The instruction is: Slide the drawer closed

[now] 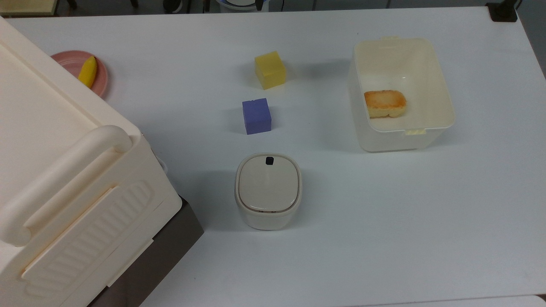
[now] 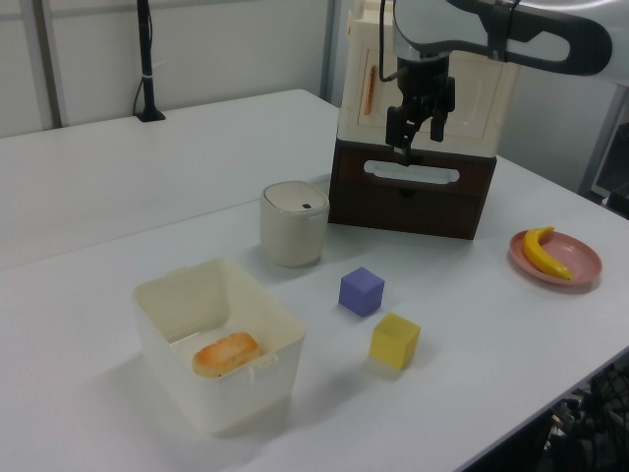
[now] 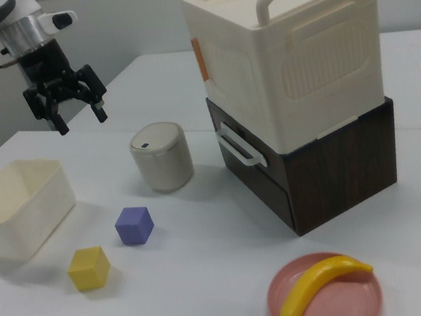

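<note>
Hovering open hand point(image 3: 75, 114), drawer point(image 3: 263, 164) well apart

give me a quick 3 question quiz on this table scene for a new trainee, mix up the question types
1. True or false: the dark-brown drawer with the white loop handle sits pushed in, flush with the cabinet front.
2. Multiple choice: what lies inside the open cream plastic bin? A) a yellow banana B) a toasted bread slice C) a purple cube
3. Fill in: in the right view, the robot's black two-finger gripper hangs in the air with its fingers ____.

Key
1. True.
2. B, the toasted bread slice; the yellow banana lies on the pink plate, and the purple cube stands on the table.
3. Open.
</note>
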Robot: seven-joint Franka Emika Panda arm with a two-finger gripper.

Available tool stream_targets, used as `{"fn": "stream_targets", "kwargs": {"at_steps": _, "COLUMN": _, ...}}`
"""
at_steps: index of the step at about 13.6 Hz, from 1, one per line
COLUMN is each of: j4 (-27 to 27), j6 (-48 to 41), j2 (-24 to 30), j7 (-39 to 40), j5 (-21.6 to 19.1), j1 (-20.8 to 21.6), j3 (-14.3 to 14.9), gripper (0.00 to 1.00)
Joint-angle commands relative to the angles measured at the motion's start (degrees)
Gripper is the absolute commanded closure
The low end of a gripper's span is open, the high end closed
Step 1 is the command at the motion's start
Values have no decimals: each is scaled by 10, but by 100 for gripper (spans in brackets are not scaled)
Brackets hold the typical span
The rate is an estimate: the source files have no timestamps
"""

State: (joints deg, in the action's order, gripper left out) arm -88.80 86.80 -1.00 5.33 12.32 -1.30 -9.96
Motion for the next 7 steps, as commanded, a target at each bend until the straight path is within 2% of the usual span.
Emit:
{"fn": "stream_targets", "kwargs": {"at_steps": 1, "j4": -10, "j6": 9, "j2": 10, "j7": 13, "j5": -6, "j1": -5, "j3": -4, "gripper": 0}}
{"fn": "stream_targets", "kwargs": {"at_steps": 7, "j4": -14, "j6": 50, "j2": 5, "j7": 22, "j5": -30, "j1": -3, "j3": -5, "gripper": 0}}
